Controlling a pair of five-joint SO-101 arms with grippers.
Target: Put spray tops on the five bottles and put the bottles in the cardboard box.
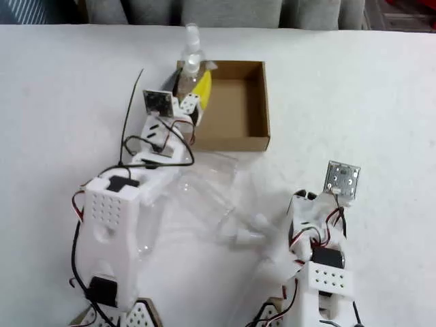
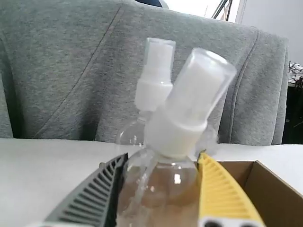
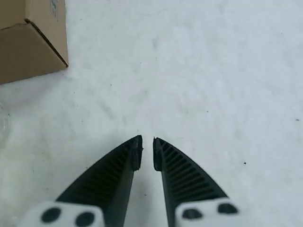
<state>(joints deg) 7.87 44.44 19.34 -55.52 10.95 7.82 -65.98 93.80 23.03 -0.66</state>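
We see a white surface (image 1: 381, 102) bearing an open cardboard box (image 1: 231, 143). Beside it lie clear bottles (image 1: 204, 187) and spray tops (image 1: 248, 235).

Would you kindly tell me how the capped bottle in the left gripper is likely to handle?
The bottle looks like thin, clear, empty plastic, so probably light and squashable. It sits tilted in the left gripper, so its smooth round body may pivot or slip. Its tall spray top likely makes it tippy once stood in the cardboard box.
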